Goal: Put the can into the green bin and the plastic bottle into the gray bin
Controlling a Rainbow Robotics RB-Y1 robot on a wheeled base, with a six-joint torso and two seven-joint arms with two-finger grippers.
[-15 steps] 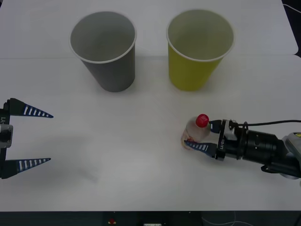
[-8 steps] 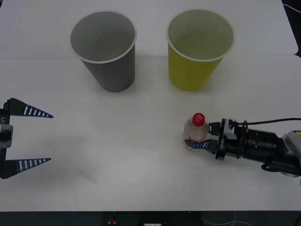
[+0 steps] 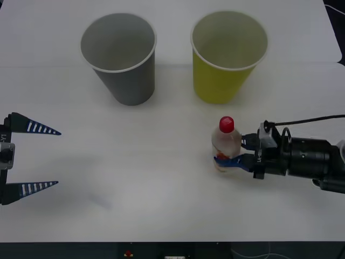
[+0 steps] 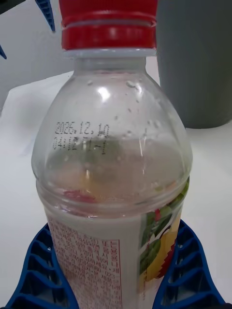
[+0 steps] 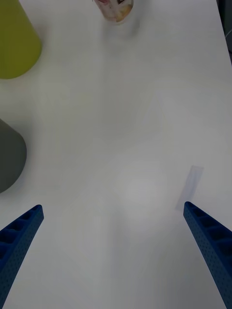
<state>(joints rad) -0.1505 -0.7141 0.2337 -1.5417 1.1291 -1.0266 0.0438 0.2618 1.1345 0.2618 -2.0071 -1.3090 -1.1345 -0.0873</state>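
Observation:
The plastic bottle (image 3: 226,140) with its red cap stands upright between the ribbed blue fingers of my right gripper (image 3: 229,151), in front of the green bin (image 3: 218,81). In the right wrist view the bottle (image 4: 113,159) sits close up, my right gripper (image 4: 116,289) shut on its labelled lower body. The gray bin (image 3: 129,83) stands to the left of the green one, also behind the bottle as the gray bin (image 4: 198,63). My left gripper (image 3: 55,158) waits open at the table's left side. The left wrist view looks past my left gripper (image 5: 112,207) to the bottle (image 5: 115,8). The can is out of view.
Both bins stand upright and open-topped at the back of the white table (image 3: 151,178). A black cable (image 3: 312,120) runs off my right arm. A small pale patch (image 5: 192,186) lies on the table near my left fingers. The table's front edge is close below both arms.
The bottle has gone from leaning in my right gripper to upright, and the gripper has shifted slightly right with it. My left arm has not moved.

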